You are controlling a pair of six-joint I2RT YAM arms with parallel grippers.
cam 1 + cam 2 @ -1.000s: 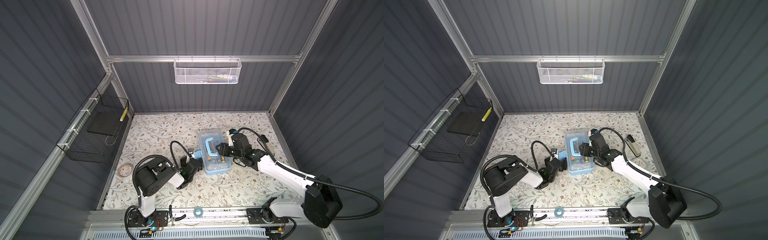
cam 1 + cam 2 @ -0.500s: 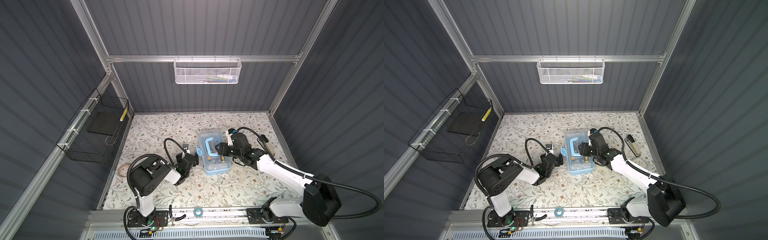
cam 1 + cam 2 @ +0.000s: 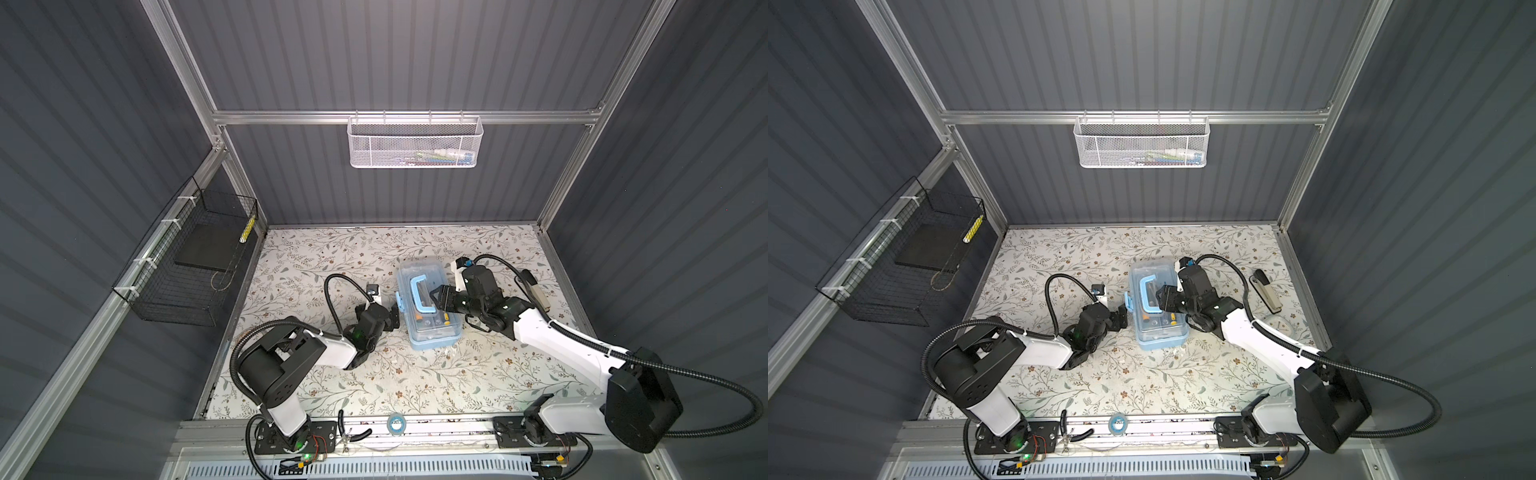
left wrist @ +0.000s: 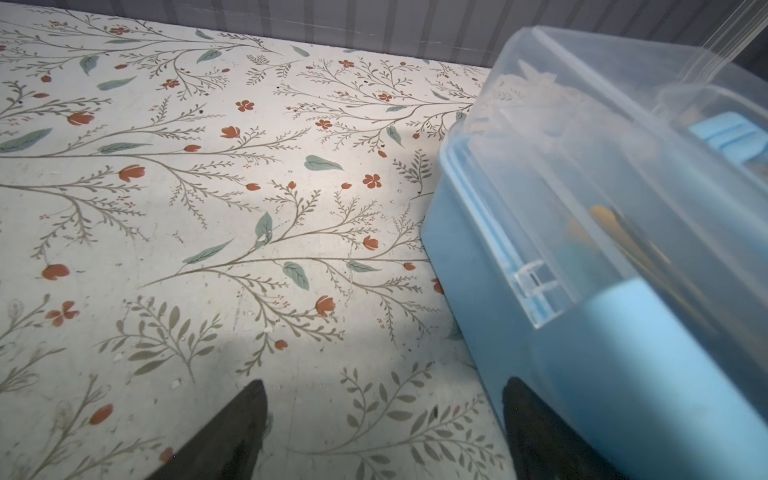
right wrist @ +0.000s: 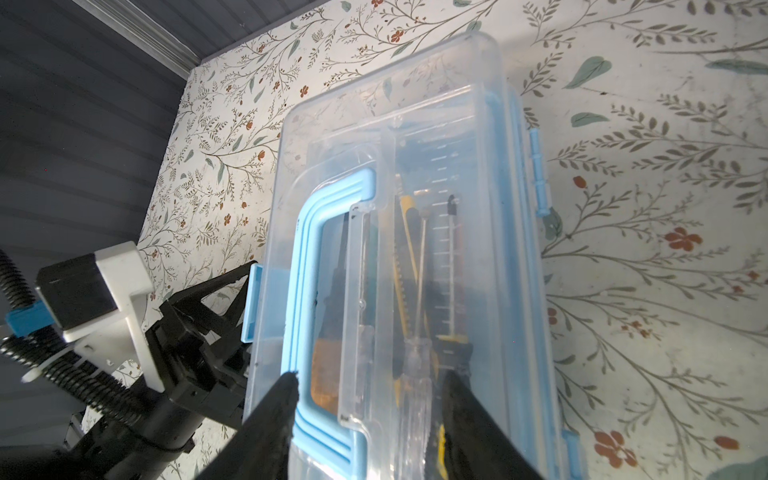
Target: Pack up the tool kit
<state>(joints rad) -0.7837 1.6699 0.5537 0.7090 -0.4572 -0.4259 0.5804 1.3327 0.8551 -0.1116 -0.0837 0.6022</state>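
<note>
tape roll [image 3: 395, 424]: on the metal rail [image 3: 449, 426], bottom centre of both top views.
left gripper [image 4: 384, 386]: released, jaws wide with nothing between; low over the table [image 3: 332, 257], left of centre, aimed at the tool kit's left side; one fingertip [image 4: 536, 428] just beside the blue wall, contact not clear.
tool kit [image 3: 428, 328]: on the floral table, centre of both top views, between the two grippers; clear lid [image 5: 457, 124] down, yellow-handled tools [image 5: 409, 266] visible through it.
latch [image 5: 254, 303]: sticks out from the kit's left side, level with the left gripper's fingertips.
handle [image 5: 303, 291]: flat on the lid, blue, U-shaped.
right gripper [image 5: 370, 376]: reaches over the lid from the right, jaws half apart astride one leg of the handle; one fingertip [image 5: 278, 407] against the handle's outer edge, the other [image 5: 461, 399] on the clear lid; gripping or only resting, cannot tell.
stapler [image 3: 1266, 295]: on the table near the right edge, well apart from the kit.
black wire basket [image 3: 187, 274]: on the left wall, middle left of the frame; dark flat slab [image 3: 205, 249] inside.
white mesh basket [image 3: 411, 145]: on the back rail, upper centre.
</note>
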